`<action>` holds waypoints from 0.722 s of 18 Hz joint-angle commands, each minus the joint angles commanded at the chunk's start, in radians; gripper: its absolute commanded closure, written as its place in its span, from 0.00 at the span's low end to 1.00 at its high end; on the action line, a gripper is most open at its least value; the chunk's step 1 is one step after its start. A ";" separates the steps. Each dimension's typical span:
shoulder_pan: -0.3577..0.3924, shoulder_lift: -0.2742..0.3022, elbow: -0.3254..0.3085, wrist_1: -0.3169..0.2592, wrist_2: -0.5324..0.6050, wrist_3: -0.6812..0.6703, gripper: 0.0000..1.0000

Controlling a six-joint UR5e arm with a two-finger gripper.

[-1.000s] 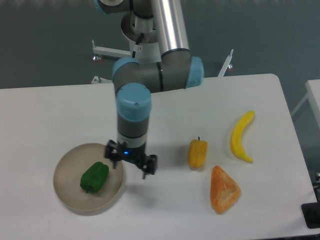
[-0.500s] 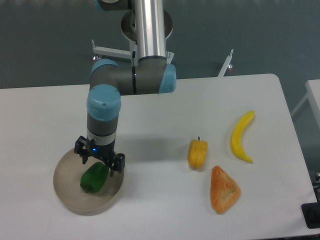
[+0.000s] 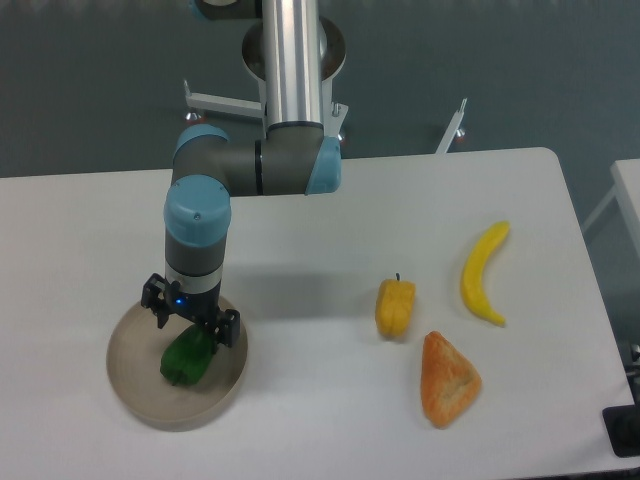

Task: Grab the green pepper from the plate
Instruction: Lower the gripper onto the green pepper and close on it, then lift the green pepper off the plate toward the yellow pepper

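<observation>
- The green pepper lies inside the plate, a little right of the plate's middle, resting on the dish floor.
- The plate sits on the white surface near its front left part; its low rim shows all around except where the arm's end covers the upper right edge.
- The pincer hangs straight down over the plate, directly above the upper end of the green pepper.
- Its two fingers stand apart, one at the left near the plate's upper rim and one at the right, with the pepper's top showing below and between them; the jaws are spread and grip nothing.
- Whether the fingertips touch the pepper cannot be told from this angle.
- A small blue light glows on the pincer body.
- The arm's blue-capped wrist stands upright above the pincer, with the grey elbow link running to the right and the silver tube rising out of view.
- A yellow pepper with a dark stem stands well apart to the right.
- An orange wedge-shaped item lies just in front and to the right of the yellow pepper.
- A banana lies farther right, curved and pointing away.
</observation>
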 joint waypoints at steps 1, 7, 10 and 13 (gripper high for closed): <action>0.000 -0.003 0.000 0.000 0.002 0.000 0.00; -0.005 -0.014 0.006 0.006 0.002 0.000 0.10; -0.005 -0.015 0.006 0.006 0.002 0.002 0.40; -0.005 -0.017 0.006 0.006 0.002 0.003 0.57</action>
